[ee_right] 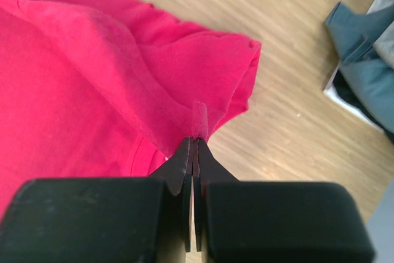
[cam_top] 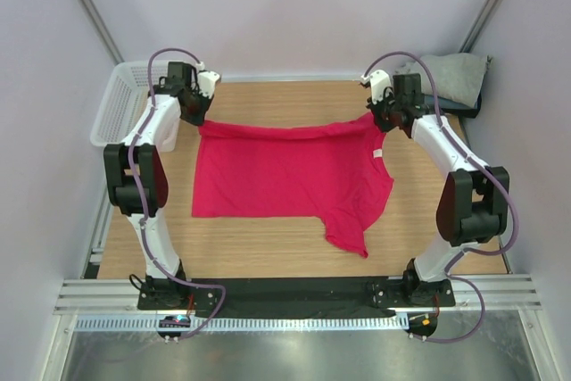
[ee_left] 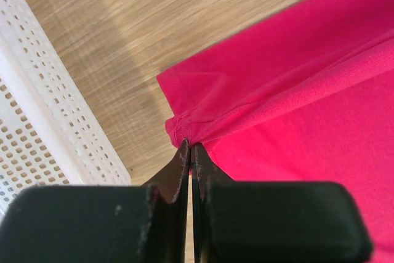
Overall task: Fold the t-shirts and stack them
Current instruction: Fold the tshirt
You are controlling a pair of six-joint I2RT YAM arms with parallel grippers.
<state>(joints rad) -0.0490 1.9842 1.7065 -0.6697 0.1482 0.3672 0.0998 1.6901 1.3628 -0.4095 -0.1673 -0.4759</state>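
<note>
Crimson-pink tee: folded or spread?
Spread: the crimson-pink cloth t-shirt lies opened out across the wooden table, one sleeve out; left hand and right hand pinch its far corners.

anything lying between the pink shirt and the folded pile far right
Nothing visible: only bare table lies between the pink shirt and the folded pile. The left gripper and right gripper grip its far corners.

A white plastic basket (cam_top: 114,109) with many small holes is set at the far left corner of a wooden table (cam_top: 268,243). Silver metal rails (cam_top: 500,292) are fixed along the near edge. Plain grey walls (cam_top: 294,6) are seen around.
</note>
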